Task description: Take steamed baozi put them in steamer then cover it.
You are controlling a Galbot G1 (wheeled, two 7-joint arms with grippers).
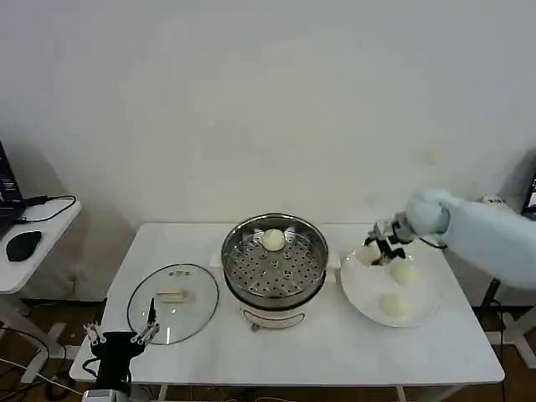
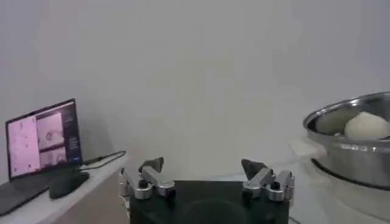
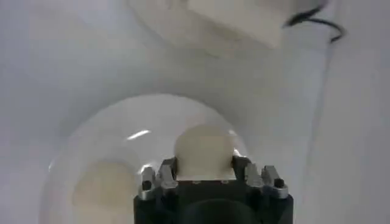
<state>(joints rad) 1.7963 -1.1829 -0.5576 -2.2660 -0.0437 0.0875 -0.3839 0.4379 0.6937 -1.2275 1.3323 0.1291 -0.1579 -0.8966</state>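
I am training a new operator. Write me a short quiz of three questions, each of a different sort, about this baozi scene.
1. How many round cream-white baozi lie on the flat white plate?
2. True or false: the clear glass cover with cream bar handle sits on the shiny stainless-steel steamer.
3. Which gripper works at the plate? A) left gripper B) right gripper

Key: 1) two, a third is between the right gripper's fingers; 2) false, it lies on the white table; 3) B.

Cream-white baozi point(image 1: 274, 239) sits in the shiny silver steamer point(image 1: 275, 261), whose tray is dotted with holes; beside it, a white plate point(image 1: 427, 295).
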